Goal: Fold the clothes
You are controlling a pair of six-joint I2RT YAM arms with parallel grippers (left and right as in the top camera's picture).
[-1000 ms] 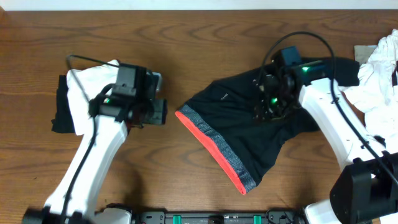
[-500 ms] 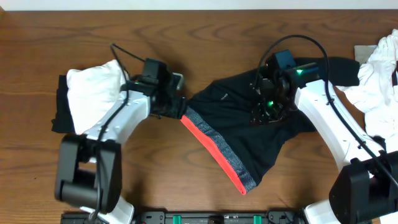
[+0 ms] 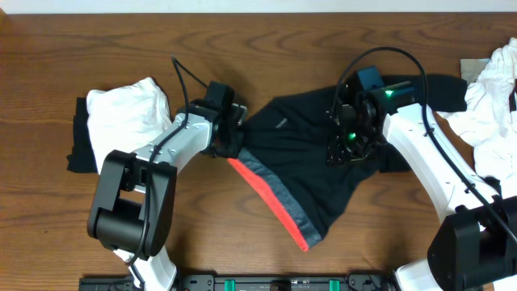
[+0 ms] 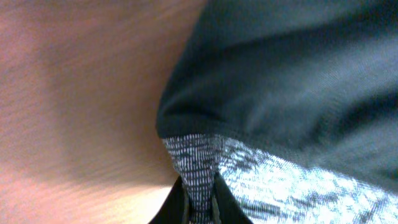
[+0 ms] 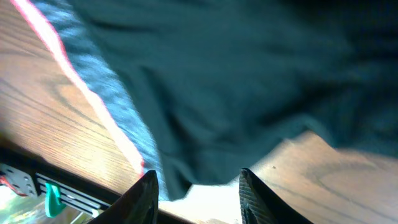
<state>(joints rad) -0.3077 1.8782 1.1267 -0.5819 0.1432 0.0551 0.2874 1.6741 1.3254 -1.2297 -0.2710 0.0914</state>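
Overhead view: left gripper (image 3: 236, 133) clamped on far-left corner of waistband (image 3: 271, 198) of black trousers (image 3: 311, 153), mid-table. Waistband runs from there diagonally toward near right; legs trail far right. Right gripper (image 3: 346, 149) over trouser middle, jaws partly apart, apparently gripping nothing. Wooden table (image 3: 242, 48) bare on far side; white pile (image 3: 125, 113) left, white heap (image 3: 493, 89) right.

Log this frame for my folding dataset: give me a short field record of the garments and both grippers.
main garment: black trousers, lying unfolded
waistband: grey with red edge, running diagonally
left gripper: shut on waistband corner
right gripper: open, over trousers
other clothes: white garment at left, white pile at right
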